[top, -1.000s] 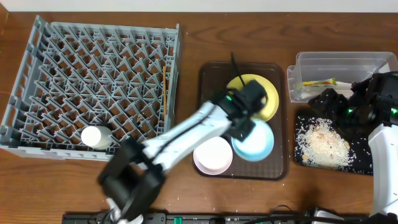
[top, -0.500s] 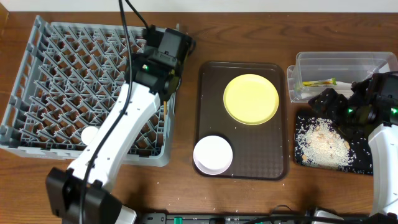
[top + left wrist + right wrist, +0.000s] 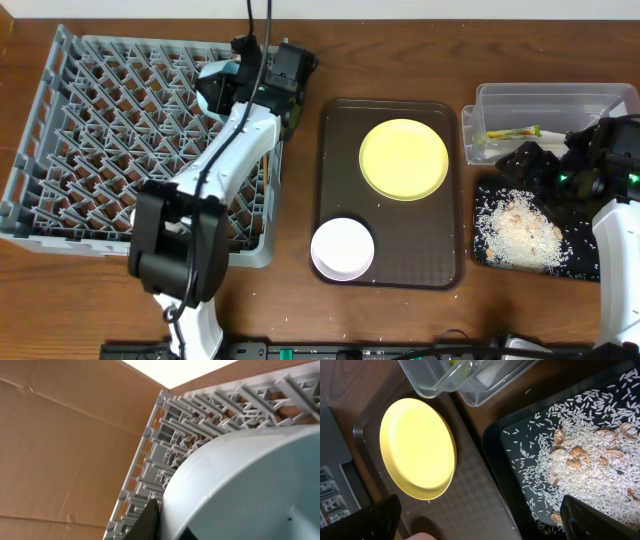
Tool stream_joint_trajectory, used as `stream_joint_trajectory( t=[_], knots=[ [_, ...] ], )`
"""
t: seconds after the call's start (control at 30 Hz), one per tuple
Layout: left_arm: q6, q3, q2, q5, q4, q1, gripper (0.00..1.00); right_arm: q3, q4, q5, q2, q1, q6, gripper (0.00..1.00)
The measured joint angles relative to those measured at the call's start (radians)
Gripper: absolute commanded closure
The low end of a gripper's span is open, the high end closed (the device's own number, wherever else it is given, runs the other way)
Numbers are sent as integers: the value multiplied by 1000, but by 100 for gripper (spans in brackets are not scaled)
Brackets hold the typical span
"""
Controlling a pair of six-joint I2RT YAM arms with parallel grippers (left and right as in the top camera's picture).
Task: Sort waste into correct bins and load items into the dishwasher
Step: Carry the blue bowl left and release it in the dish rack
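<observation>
My left gripper [image 3: 240,80] is shut on the light blue bowl [image 3: 213,88] and holds it tilted over the far right corner of the grey dish rack [image 3: 110,130]. In the left wrist view the bowl [image 3: 250,485] fills the lower right, with the rack [image 3: 200,410] behind it. The yellow plate [image 3: 403,158] and pink bowl [image 3: 342,248] sit on the brown tray [image 3: 445,260]. My right gripper [image 3: 540,168] is open and empty above the black tray [image 3: 485,255] of rice [image 3: 520,225]. The wrapper [image 3: 505,132] lies in the clear tub [image 3: 550,100]. The left arm hides the white cup.
In the right wrist view my right gripper [image 3: 485,525] is over the rice tray, with the plate [image 3: 417,447], the tub [image 3: 465,380] and the brown tray around it. A cardboard wall [image 3: 60,435] stands beyond the rack.
My left arm has carried the light blue bowl from the brown tray to the rack's far right corner. The right arm has not moved.
</observation>
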Motion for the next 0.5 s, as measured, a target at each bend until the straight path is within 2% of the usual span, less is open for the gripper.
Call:
stream_joint_trajectory(
  t=[0.13, 0.5],
  knots=[
    [53, 0, 35, -16, 63, 0, 92, 0, 0, 0, 0, 0, 0, 1],
    [87, -1, 58, -46, 66, 0, 93, 0, 0, 0, 0, 0, 0, 1]
  ],
)
